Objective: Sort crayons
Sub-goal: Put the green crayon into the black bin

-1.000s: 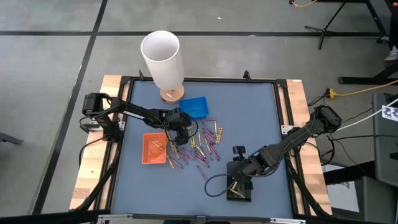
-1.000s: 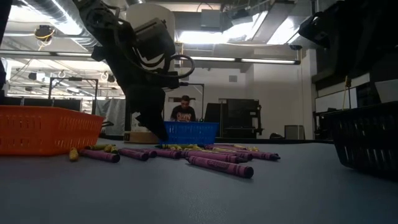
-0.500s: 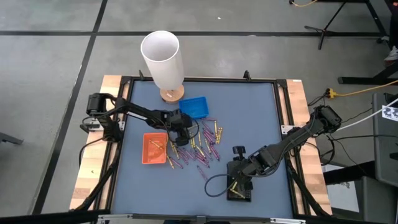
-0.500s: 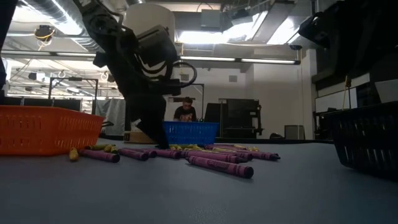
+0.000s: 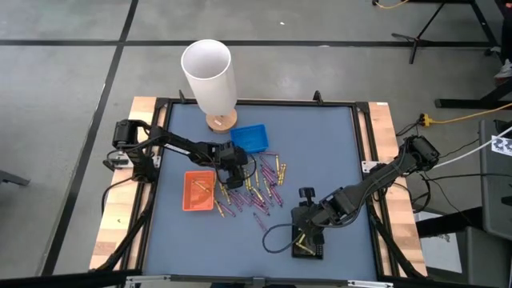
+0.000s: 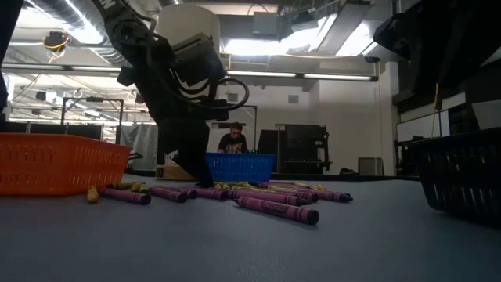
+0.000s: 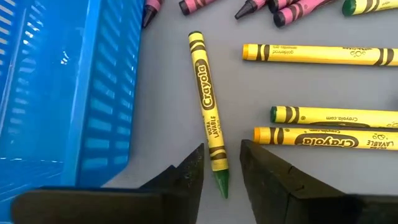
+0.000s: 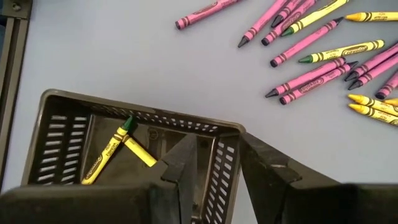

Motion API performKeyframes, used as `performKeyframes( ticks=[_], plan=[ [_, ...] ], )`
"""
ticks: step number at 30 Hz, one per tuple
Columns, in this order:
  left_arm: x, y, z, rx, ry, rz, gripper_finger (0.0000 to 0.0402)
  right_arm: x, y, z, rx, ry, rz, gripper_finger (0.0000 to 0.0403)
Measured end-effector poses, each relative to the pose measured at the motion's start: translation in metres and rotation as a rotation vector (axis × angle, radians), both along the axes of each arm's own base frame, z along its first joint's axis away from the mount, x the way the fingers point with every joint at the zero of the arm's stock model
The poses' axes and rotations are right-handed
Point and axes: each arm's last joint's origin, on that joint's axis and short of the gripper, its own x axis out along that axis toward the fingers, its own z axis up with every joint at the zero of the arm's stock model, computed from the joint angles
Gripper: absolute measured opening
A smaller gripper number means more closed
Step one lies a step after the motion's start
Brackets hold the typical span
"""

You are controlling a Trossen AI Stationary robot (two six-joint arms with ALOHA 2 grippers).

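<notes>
Yellow, gold and pink crayons (image 5: pixel 260 188) lie scattered on the blue-grey table's middle. My left gripper (image 7: pixel 222 152) is down among them, beside the blue tray (image 7: pixel 62 93), pointing steeply down. Its open fingers stand on either side of the green-tipped end of a yellow crayon (image 7: pixel 205 106) that lies flat on the table; a gap shows on both sides of it. My right gripper (image 8: pixel 219 146) hangs open over the rim of the black tray (image 8: pixel 124 102), with nothing between its fingers. Two yellow crayons (image 8: pixel 109 155) lie in that tray.
An orange tray (image 5: pixel 199 190) with a few crayons sits left of the pile. The blue tray (image 5: pixel 250 138) is behind the pile. A tall white cylinder (image 5: pixel 210 76) on a wooden base stands at the far edge. A person shows in the room beyond the table.
My left gripper has sunk toward the table until its fingertips reach down among the crayons next to the blue tray.
</notes>
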Motion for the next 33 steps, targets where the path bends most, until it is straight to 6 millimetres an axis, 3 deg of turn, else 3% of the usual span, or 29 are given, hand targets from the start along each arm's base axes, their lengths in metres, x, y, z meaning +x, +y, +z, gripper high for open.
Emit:
performKeyframes(
  ticks=[15, 26, 33],
  plan=[
    [-0.0005, 0.0000, -0.0006, 0.005, 0.005, 0.002, 0.0010, 0.0003, 0.0001, 0.0001, 0.001, -0.003, 0.000, 0.0120],
    [-0.0009, -0.0009, 0.0015, 0.010, -0.001, 0.001, 0.0006, 0.0003, 0.0002, 0.0002, -0.001, -0.005, -0.001, 0.0120],
    [-0.0006, -0.0062, 0.0015, 0.020, 0.001, -0.011, 0.0006, 0.0022, -0.0033, 0.0011, -0.107, -0.075, -0.056, 0.0120]
  ],
)
